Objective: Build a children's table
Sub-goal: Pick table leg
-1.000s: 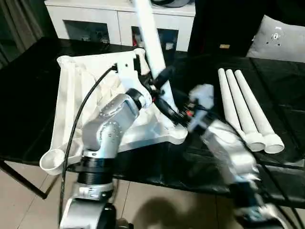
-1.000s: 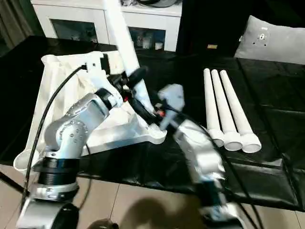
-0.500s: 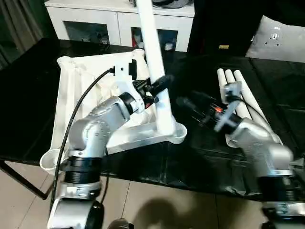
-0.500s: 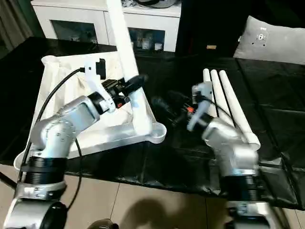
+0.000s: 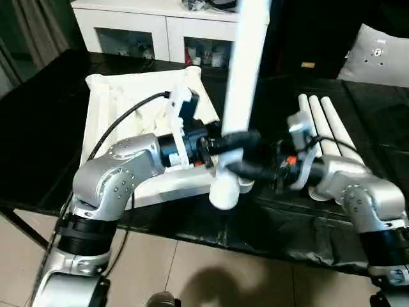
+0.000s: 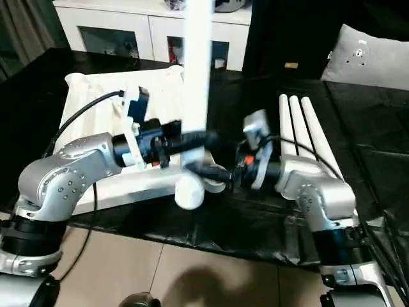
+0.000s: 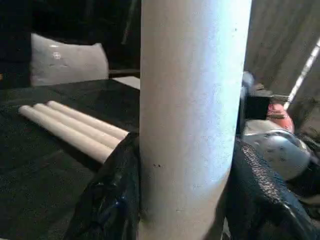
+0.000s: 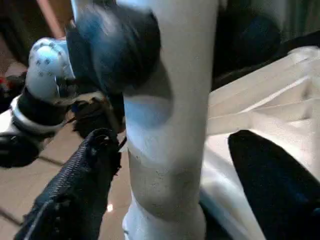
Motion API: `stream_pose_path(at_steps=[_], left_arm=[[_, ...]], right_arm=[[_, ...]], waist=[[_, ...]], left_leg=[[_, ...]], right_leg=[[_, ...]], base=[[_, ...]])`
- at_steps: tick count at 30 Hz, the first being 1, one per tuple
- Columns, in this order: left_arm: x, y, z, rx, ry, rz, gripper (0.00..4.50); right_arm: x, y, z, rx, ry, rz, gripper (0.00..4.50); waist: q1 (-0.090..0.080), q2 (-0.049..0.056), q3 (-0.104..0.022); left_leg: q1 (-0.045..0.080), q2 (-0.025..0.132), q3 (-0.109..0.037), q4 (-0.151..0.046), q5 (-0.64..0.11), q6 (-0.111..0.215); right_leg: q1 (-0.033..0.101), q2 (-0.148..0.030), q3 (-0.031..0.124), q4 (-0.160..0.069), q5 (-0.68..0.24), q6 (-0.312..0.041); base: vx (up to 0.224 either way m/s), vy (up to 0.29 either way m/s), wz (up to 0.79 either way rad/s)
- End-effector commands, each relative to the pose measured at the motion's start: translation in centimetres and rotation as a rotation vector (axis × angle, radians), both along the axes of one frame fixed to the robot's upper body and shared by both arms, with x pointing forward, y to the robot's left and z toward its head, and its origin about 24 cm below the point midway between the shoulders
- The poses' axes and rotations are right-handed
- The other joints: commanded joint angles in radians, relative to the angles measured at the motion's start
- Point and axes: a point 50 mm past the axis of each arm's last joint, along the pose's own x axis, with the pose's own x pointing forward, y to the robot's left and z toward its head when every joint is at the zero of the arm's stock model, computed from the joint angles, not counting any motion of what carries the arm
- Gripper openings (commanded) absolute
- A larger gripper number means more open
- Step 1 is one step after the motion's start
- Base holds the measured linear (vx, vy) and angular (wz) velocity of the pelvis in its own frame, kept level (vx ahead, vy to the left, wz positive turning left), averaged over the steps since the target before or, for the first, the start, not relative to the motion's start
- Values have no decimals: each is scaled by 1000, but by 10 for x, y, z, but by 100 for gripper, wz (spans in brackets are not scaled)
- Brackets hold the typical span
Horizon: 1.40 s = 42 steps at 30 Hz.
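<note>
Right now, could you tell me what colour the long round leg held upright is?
White, clearest in the left wrist view.

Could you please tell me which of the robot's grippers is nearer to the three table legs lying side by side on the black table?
The right. The right gripper reaches toward the upright leg beside the three lying legs; the left gripper clamps that upright leg from the left side.

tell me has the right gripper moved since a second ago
Yes. The right gripper swung out toward the three spare legs, then came back to the held leg, its fingers now on either side of it.
</note>
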Motion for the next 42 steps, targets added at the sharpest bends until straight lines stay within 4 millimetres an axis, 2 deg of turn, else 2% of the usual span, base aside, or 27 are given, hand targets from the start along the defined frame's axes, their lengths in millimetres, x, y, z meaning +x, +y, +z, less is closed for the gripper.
stream_pose_path(at_steps=[1,2,9,10,11,15,18,26,27,29,30,31,34,35,39,40,42], left_arm=[[-5,-4,8,-18,-51,-44,188],[-6,-5,9,-22,-53,-50,188],[-6,-8,7,-18,-59,-56,188],[-6,-8,7,-18,-59,-57,188],[-6,-9,7,-18,-60,-57,188],[-5,-9,6,-18,-58,-51,188],[-3,-10,3,-5,-50,-35,188],[-3,-9,3,-12,-39,-12,188],[-1,-8,2,-8,-41,8,188],[1,-8,1,-3,-43,34,188],[3,-7,0,-4,-31,61,188],[5,-7,0,-5,-26,78,244],[8,-5,3,-45,-18,124,263],[7,-5,4,-54,-17,124,285],[7,-4,3,-35,-34,145,294],[7,-3,3,-22,-62,178,316],[13,-2,2,18,-136,306,333]], right_arm=[[0,3,4,-7,-14,39,342],[-1,5,3,-6,-7,53,331],[-3,9,-2,4,10,76,274],[-3,10,-2,5,14,79,260],[-4,10,-3,8,17,83,260],[-5,10,-4,11,21,88,228],[-9,11,-5,23,27,95,201],[-10,15,-10,24,37,85,193],[-10,16,-10,26,35,74,192],[-9,17,-11,27,32,59,192],[-6,19,-12,28,22,26,191],[-4,21,-12,26,13,1,191],[0,26,-13,14,-32,-78,187],[1,28,-13,10,-45,-97,187],[7,31,-13,3,-60,-184,187],[9,33,-12,6,-74,-228,187],[16,39,-10,2,-103,-352,187]], waist=[[3,-6,-77],[3,-11,-77],[6,-8,-79],[6,-8,-80],[6,-3,-80],[6,-4,-81],[7,0,-81],[6,-3,-81],[6,-6,-81],[6,-4,-81],[6,-9,-81],[6,-4,-81],[4,-4,-81],[4,-4,-82],[2,-2,-81],[1,1,-80],[2,4,-80]], left_leg=[[10,55,-10,-71,-117,30],[10,55,-9,-71,-118,30],[7,54,-10,-70,-104,29],[8,55,-10,-70,-103,28],[8,55,-10,-69,-100,27],[7,53,-10,-68,-101,25],[8,55,-11,-69,-108,23],[8,55,-11,-69,-110,23],[8,54,-10,-69,-108,24],[8,54,-10,-68,-105,24],[8,55,-9,-68,-103,24],[8,54,-10,-68,-102,20],[7,54,-11,-69,-99,13],[8,55,-11,-70,-102,9],[10,54,-11,-72,-112,3],[8,55,-12,-74,-116,-1],[9,57,-13,-75,-123,-4]], right_leg=[[59,-89,49,-73,-184,-203],[59,-89,49,-75,-187,-201],[59,-88,46,-73,-188,-189],[58,-88,46,-73,-187,-189],[58,-87,46,-71,-178,-190],[61,-87,46,-71,-161,-194],[60,-87,45,-72,-166,-194],[61,-87,45,-71,-163,-198],[61,-86,45,-71,-159,-199],[60,-87,45,-71,-161,-199],[61,-88,45,-71,-160,-199],[58,-88,45,-71,-162,-199],[59,-87,44,-70,-158,-193],[59,-88,45,-69,-155,-191],[58,-87,45,-71,-167,-180],[57,-87,46,-72,-170,-174],[55,-88,46,-73,-170,-170]], base=[[0,0,0],[0,0,0],[0,0,0],[0,0,0],[0,0,0],[0,0,0],[0,0,0],[0,0,0],[0,0,0],[0,0,0],[0,0,0],[0,0,0],[0,0,0],[0,0,0],[0,0,0],[0,0,0],[0,0,0]])
